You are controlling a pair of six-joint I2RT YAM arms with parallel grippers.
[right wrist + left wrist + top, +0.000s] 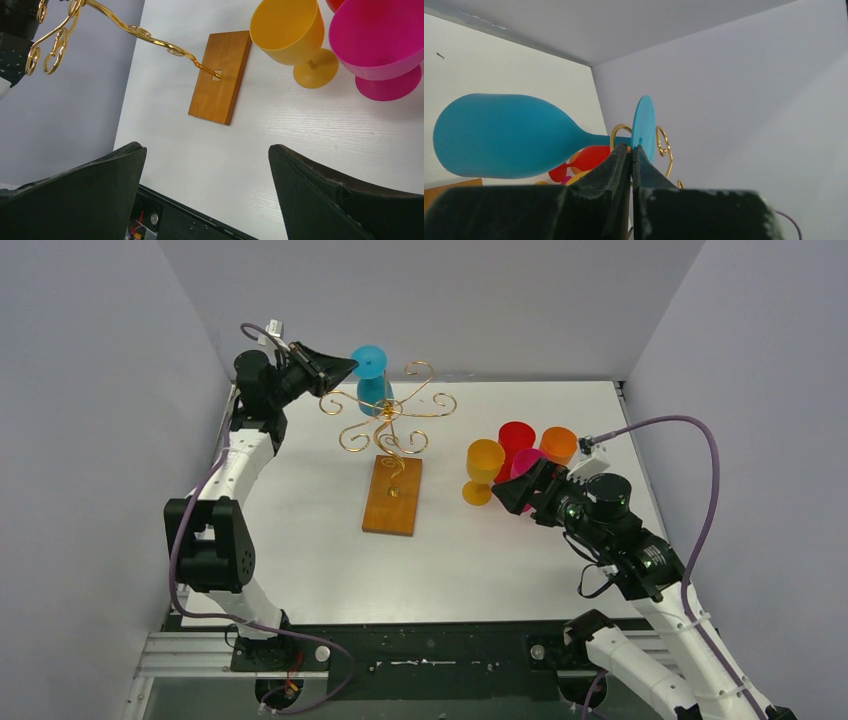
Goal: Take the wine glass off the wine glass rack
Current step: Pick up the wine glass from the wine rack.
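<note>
Matte blue wine glass, curled gold wire rack, flat wooden base

The wine glass is turquoise blue; the wine glass rack is gold wire on an orange-brown wooden base. At right are a yellow-orange goblet, a red goblet, an orange goblet and a magenta goblet.
</note>
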